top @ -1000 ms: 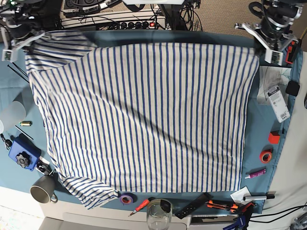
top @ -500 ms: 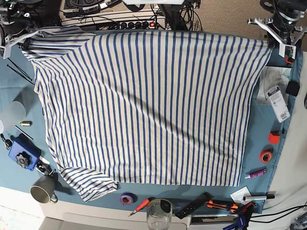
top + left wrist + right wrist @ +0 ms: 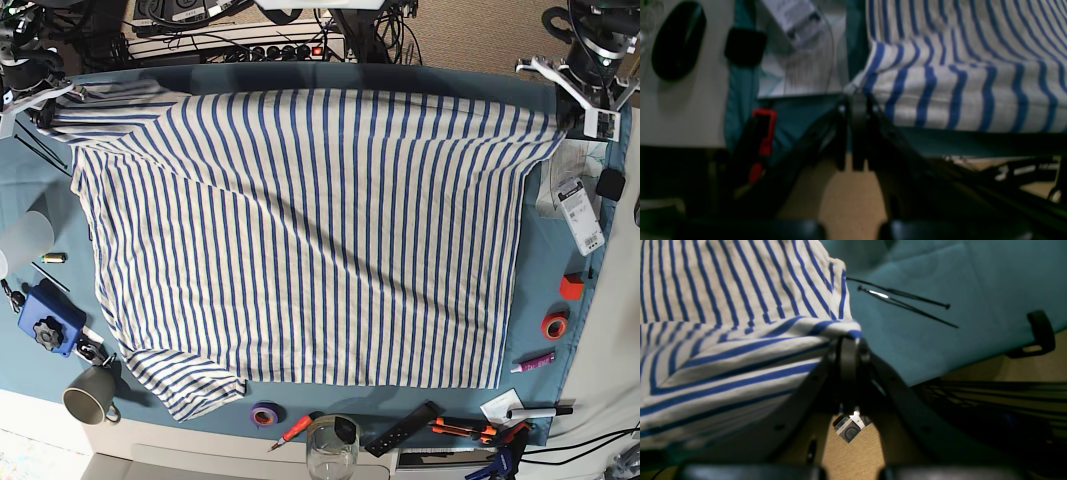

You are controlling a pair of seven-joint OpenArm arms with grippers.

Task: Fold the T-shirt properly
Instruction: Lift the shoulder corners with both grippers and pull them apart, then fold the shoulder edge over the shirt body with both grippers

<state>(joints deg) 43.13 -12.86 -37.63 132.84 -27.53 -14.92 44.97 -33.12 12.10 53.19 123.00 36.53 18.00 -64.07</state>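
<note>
Two sets of jaws clamped on cloth: left gripper pinched tight on one far corner of the T-shirt, at 1 o'clock over the table; right gripper pinched on the other far corner by a sleeve, at 11 o'clock. Between them, far edge pulled taut, striped body held up at the far end and sloping down to the teal cloth, covering most of it. Second sleeve crumpled at 7 o'clock, near a grey mug. Just beside the right gripper, black cable ties on the cloth. Near the left gripper, a clear bag with a label.
</note>
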